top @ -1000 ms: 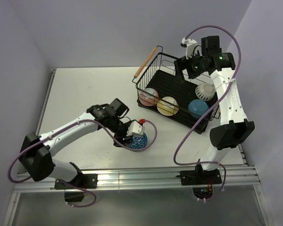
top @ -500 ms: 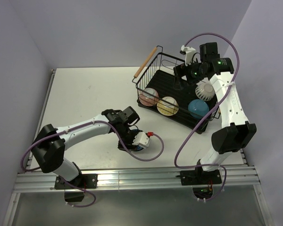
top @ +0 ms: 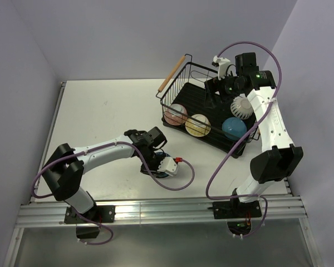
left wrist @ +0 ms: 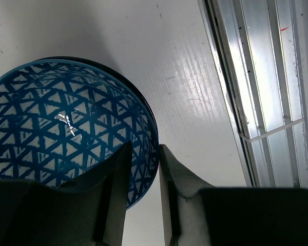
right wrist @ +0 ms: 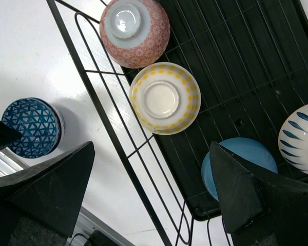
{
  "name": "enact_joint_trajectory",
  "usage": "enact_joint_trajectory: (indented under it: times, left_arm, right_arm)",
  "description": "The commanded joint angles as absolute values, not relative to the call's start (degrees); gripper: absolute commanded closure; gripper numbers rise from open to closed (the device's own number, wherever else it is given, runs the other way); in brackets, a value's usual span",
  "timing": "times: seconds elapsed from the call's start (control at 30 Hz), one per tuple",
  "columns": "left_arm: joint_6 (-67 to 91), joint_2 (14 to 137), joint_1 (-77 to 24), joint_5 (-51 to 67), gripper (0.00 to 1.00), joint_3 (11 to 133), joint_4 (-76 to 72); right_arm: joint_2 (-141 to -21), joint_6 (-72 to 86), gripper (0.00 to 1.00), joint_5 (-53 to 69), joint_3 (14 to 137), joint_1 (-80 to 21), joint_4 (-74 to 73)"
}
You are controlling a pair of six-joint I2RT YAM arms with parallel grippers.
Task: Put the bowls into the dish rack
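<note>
A: Left side first. What has the left claw got?

B: It is low at the near edge of the bench, not far from the aluminium rail. Jaws narrow, astride the rim of the blue triangle-patterned bowl, one finger inside and one outside. The bowl sits mouth-up on the bench. I cannot tell whether the pads bite yet.

A: Step in hand?

B: Pick-up, I judge. It is the only bowl I see outside the dish rack, and it lies well apart from it, off the rack's near-left corner.

A: And the rack?

B: Far right of the bench, set at an angle, one wooden handle on its far-left end. Four bowls are in it, all bottom-up as far as I can see. They are the pink speckled bowl, the yellow-dotted bowl just beside it, the plain blue bowl, and the white bowl with blue strokes behind that.

A: Right claw?

B: Spread wide and empty, hanging over the rack's far end.

A: Next move?

B: A firm pinch on the rim, then a lift clear of the bench, a carry rightward over the wire wall, and a bare patch of slats to set it on. A one-sided rim grip may let the bowl tilt. The right arm also hangs over the rack, so the carry needs care.
</note>
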State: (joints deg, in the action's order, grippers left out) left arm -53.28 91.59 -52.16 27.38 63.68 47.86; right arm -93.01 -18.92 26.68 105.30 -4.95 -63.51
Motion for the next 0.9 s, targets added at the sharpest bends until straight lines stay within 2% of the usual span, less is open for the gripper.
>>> enact_joint_trajectory:
  times: [0.0, 0.2, 0.3, 0.4, 0.5, 0.87]
  left_arm:
    - [-54.05, 92.02, -52.21, 27.86, 0.67, 65.04, 47.37]
    - [-54.14, 92.72, -52.29, 28.12, 0.68, 65.39, 48.43]
    - [-54.40, 92.90, -52.29, 28.30, 0.76, 65.65, 48.95]
    - [-53.70, 92.81, -52.29, 28.56, 0.91, 66.27, 49.13]
    - [-51.07, 92.46, -52.38, 28.48, 1.00, 67.14, 49.22]
    - [-45.27, 87.90, -52.91, 26.19, 1.00, 69.61, 49.58]
  right_arm:
    - [-89.91, -19.42, 0.00, 27.77, 104.85, -4.48, -61.52]
    - [-89.65, -19.86, 0.00, 28.04, 104.94, -4.31, -61.87]
    - [-89.39, -19.95, 0.00, 28.21, 104.68, -4.22, -61.70]
    - [-89.21, -19.95, 0.00, 28.39, 104.41, -4.13, -61.70]
    - [-89.21, -19.69, 0.00, 28.91, 104.68, -4.04, -61.70]
    - [-88.86, -16.26, 0.00, 33.31, 106.26, -2.99, -59.86]
